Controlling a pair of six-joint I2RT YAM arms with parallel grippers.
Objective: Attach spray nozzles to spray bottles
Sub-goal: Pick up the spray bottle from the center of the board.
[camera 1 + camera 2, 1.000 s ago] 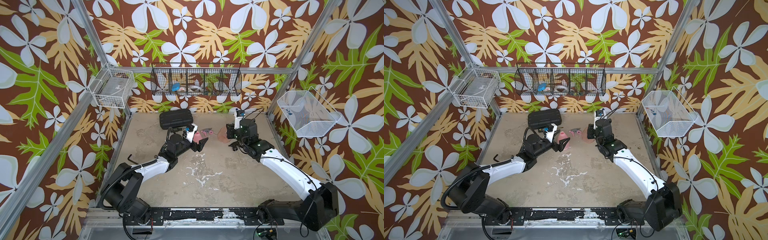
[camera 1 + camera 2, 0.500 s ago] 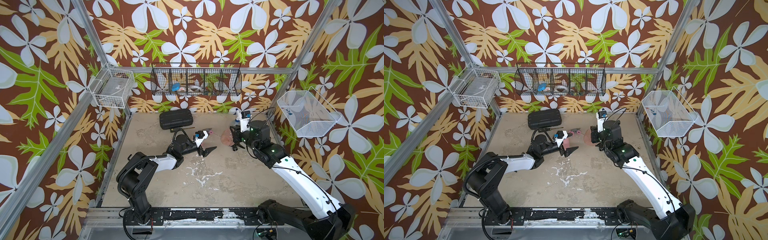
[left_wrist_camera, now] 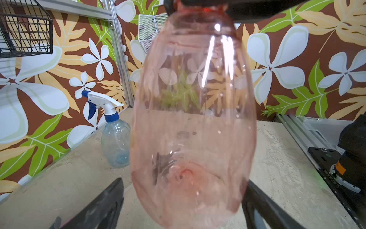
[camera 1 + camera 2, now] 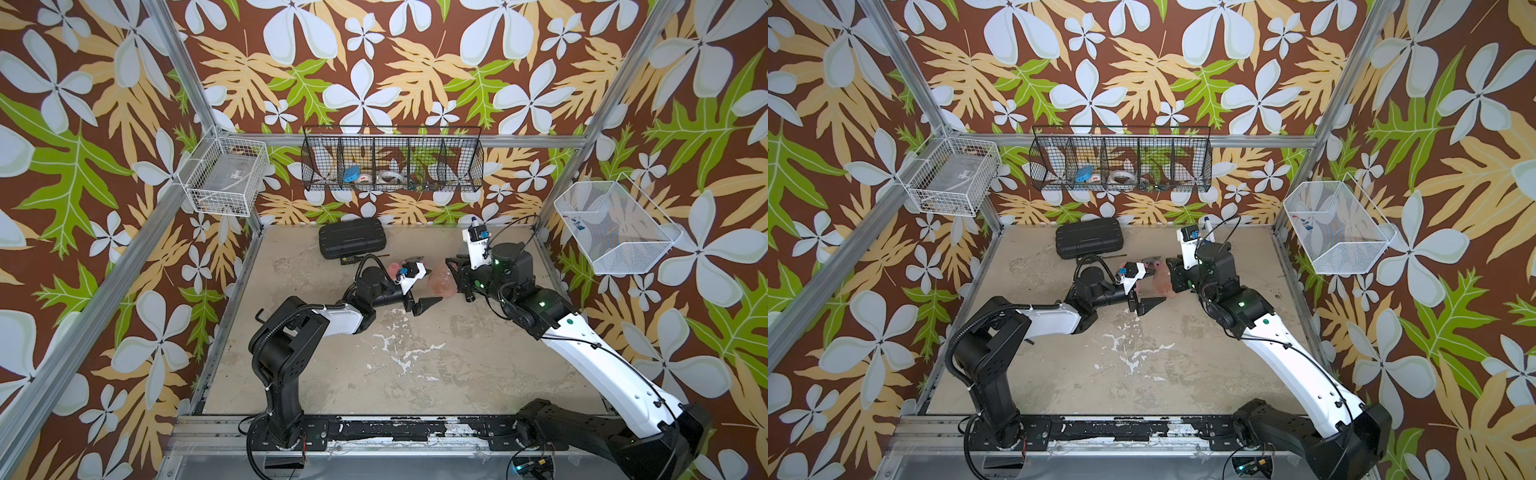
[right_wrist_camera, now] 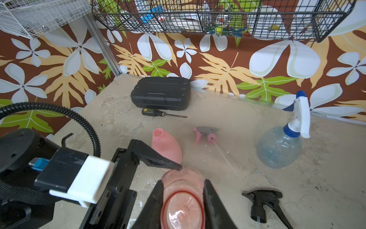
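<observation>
Orange-red bottle (image 3: 193,123) (neck pinched) in right pincer (image 5: 183,186).

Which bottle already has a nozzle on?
The clear bluish bottle, upright, capped by the white-and-blue nozzle. The orange-red bottle in the right gripper and the pink bottle have open, bare necks.

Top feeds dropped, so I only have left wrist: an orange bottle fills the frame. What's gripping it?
Observer: The right gripper has its fingers clamped on the neck of the orange bottle.
Operator: Black nozzle?
Observer: The black nozzle lies loose on the table, beside the right gripper.
Operator: Pink bottle?
Observer: The pink bottle stands on the table with no nozzle on it.
</observation>
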